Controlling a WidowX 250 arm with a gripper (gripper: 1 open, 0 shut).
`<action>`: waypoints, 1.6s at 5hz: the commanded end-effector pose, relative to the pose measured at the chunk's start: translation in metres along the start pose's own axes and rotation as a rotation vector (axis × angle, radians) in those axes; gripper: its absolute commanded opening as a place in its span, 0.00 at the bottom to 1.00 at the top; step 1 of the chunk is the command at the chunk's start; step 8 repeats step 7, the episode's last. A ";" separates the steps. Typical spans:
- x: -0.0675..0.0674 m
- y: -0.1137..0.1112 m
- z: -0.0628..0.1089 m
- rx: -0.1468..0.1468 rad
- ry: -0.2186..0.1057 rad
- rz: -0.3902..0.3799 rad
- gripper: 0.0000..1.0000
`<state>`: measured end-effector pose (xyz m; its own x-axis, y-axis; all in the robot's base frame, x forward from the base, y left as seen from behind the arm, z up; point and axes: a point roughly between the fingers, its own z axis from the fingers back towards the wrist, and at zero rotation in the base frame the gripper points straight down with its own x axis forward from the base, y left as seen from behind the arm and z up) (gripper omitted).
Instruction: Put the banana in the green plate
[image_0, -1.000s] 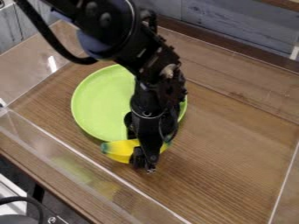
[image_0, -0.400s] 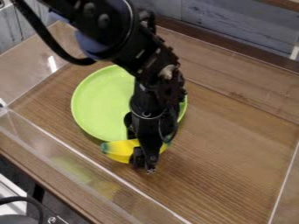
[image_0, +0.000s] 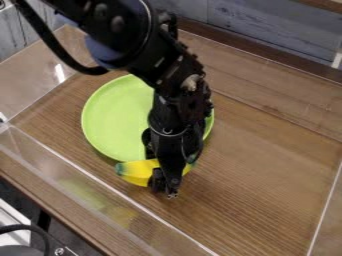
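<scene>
The table (image_0: 267, 110) fills the frame, wood-grained, with clear walls along the left and lower edges. The plate (image_0: 114, 115) lies left of centre, its right part hidden by the arm (image_0: 167, 75), which reaches down from the upper left. The gripper (image_0: 166, 183) points almost straight down at the plate's lower edge. The banana (image_0: 135, 172) sits there, just outside the rim, its yellow end poking out left of the jaws. The jaws look narrowed around it, so the grasp seems made, though contact is partly hidden. Judged step: pickup. Next calls for lifting clear of the rim, then carrying up-left over the plate and releasing.
</scene>
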<state>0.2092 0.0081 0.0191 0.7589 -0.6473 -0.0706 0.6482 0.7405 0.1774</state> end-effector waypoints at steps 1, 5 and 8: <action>-0.002 0.002 0.000 0.004 -0.002 0.021 0.00; -0.002 0.002 0.000 0.007 -0.011 0.025 0.00; -0.001 0.002 -0.001 0.009 -0.015 0.028 0.00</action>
